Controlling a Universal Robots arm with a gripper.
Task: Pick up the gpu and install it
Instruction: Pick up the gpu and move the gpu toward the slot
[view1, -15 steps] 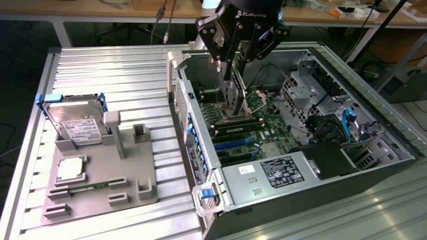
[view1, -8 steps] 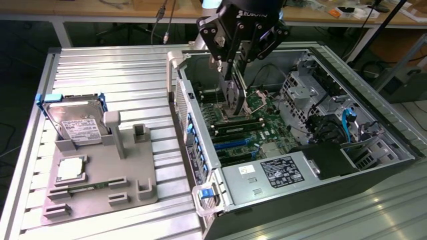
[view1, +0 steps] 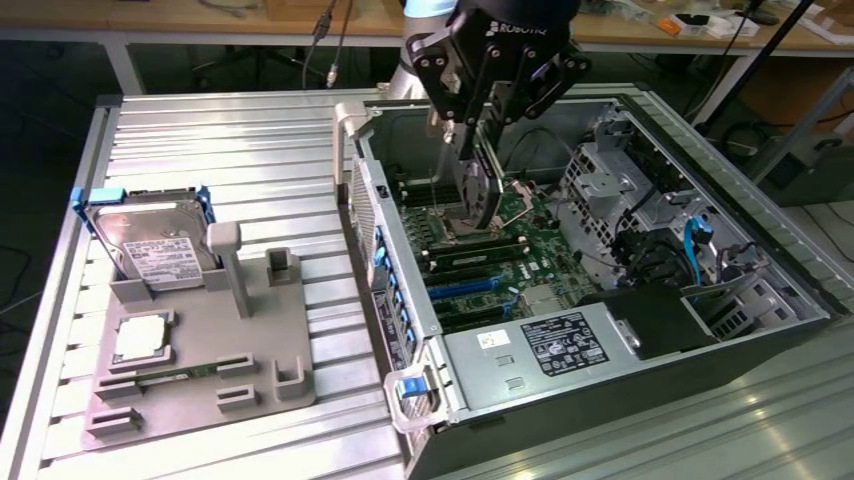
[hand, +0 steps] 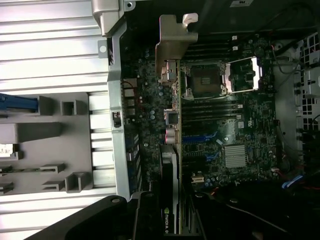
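The gpu (view1: 478, 185) is a thin dark card hanging edge-down inside the open computer case (view1: 387, 210), just above the motherboard (view1: 527, 250). My gripper (view1: 477, 125) is shut on the card's upper edge. In the wrist view the gpu (hand: 172, 150) runs as a narrow strip across the board, and its pale metal end bracket (hand: 173, 42) is close to the case's rear wall. The gripper (hand: 172, 215) clamps the card at the end with the white-lettered label. Blue expansion slots (view1: 467, 290) lie on the board nearer the power supply than the card.
On the exterior view's left, a grey fixture plate (view1: 254, 330) holds a silver hard drive (view1: 150, 245), a small silvery square part (view1: 140, 338) and a memory stick (view1: 167, 376). The power supply (view1: 561, 345) and drive cage (view1: 621, 185) crowd the case. The ribbed metal table (view1: 214, 130) surrounds everything.
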